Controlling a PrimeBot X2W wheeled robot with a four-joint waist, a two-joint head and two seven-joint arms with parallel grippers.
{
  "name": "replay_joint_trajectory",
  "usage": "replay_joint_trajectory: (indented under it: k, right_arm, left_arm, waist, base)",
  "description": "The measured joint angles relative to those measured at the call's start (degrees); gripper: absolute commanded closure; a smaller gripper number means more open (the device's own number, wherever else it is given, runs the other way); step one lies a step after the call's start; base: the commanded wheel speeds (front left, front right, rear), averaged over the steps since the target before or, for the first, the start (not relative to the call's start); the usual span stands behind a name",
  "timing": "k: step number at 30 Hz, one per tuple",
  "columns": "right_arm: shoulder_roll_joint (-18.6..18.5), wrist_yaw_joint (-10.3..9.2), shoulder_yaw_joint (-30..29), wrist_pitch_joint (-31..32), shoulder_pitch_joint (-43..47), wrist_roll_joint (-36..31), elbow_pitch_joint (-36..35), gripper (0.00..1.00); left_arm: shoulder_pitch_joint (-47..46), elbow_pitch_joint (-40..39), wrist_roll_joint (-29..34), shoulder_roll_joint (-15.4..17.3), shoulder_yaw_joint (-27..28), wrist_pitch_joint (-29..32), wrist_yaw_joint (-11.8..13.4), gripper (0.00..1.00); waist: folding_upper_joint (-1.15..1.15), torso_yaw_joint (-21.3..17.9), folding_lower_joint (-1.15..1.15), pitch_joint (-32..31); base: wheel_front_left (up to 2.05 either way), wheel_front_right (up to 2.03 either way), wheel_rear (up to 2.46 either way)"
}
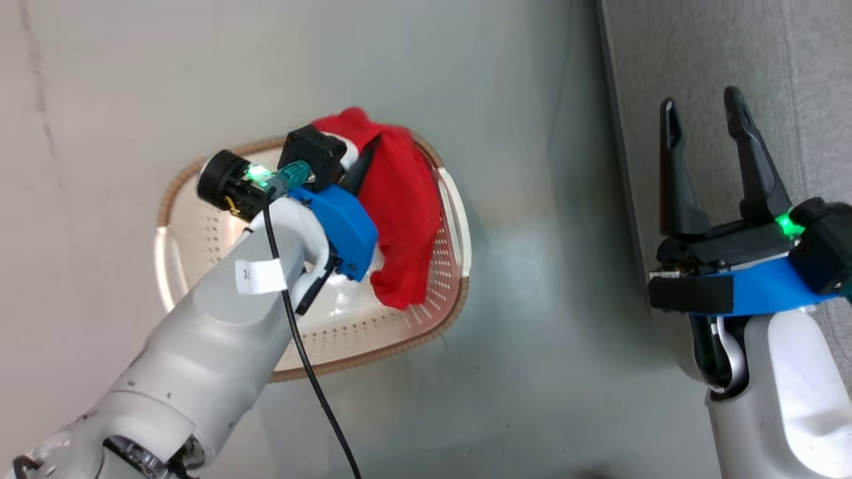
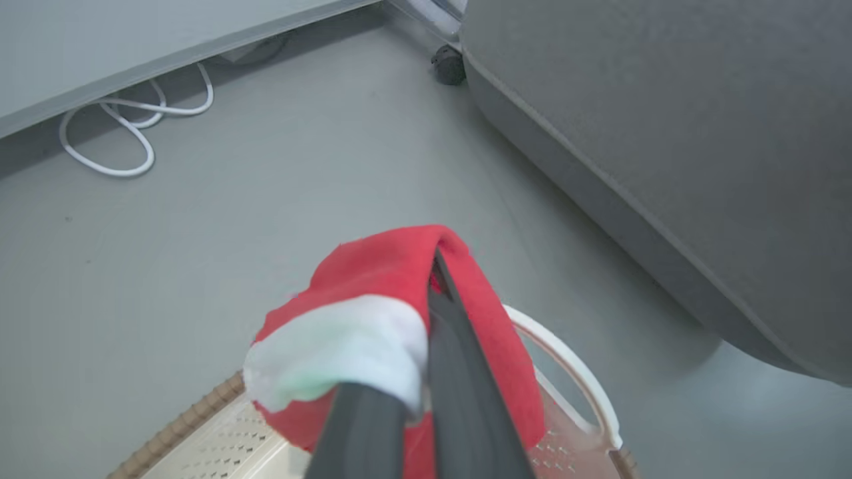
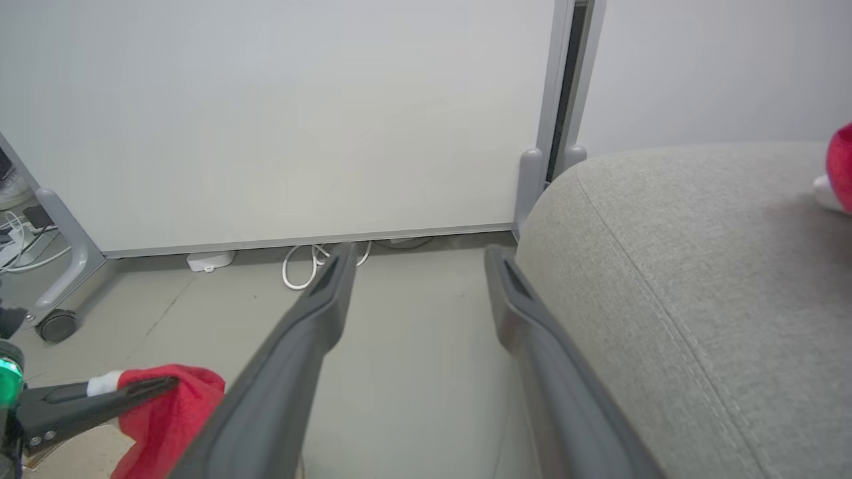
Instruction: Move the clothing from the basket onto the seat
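A robot's left gripper (image 1: 373,148) has its two long dark fingers pressed together, pinching a fold of a red garment (image 1: 406,199). The cloth is soft and bright red, with a thick, fleecy white cuff (image 2: 339,346) bunched against the fingers in the left wrist view. It drapes from the pinch over the right side of the basket (image 1: 373,354). Whether its lower end touches the basket wall cannot be told.

The basket is oval, of smooth cream plastic with rows of small holes in its walls, a brown woven-look rim and a white loop handle (image 1: 460,219) on the side nearest the seat. It stands on a smooth, slightly glossy grey floor (image 1: 532,199).

The seat (image 1: 699,53) is upholstered in coarse grey fabric, with a rounded corner and a stitched seam running along its top. A strip of bare floor lies between the basket's right rim and the seat's front edge. A second red garment (image 3: 840,166) with a bit of white lies on the seat top, at the right edge of the right wrist view.

The right gripper (image 1: 702,106) hovers over the seat's front edge, its fingers spread wide with nothing between them.

Beyond the basket the floor runs open to a pale flat panel (image 3: 266,120), with a looped white cable (image 2: 126,126) at its foot.
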Motion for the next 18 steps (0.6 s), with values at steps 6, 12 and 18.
replay_joint_trajectory:
  k: [6, 12, 18]
  right_arm:
    - [0.0, 0.00, -0.4, 0.0, 2.9, -0.5, 1.9, 0.00]
    - [0.0, 0.00, -0.9, 0.0, 6.7, -0.9, 3.6, 0.00]
    - [0.0, 0.00, -1.1, 0.0, 9.8, -0.9, 4.7, 0.00]
  left_arm:
    - [4.5, -8.7, 3.6, 1.2, 5.4, 0.0, 0.6, 1.00]
    - [8.3, -14.9, 7.2, 1.7, 10.0, 0.0, 0.9, 1.00]
    - [10.7, -19.2, 10.1, 1.8, 13.5, 0.0, 1.2, 1.00]
  waist:
    - [0.00, 2.0, 0.00, -6.8]
    - [0.00, 3.3, -0.01, -14.4]
    - [0.00, 4.0, -0.01, -21.6]
  base:
    - [0.00, 0.00, 0.00]
    - [0.00, 0.00, 0.00]
    - [0.00, 0.00, 0.00]
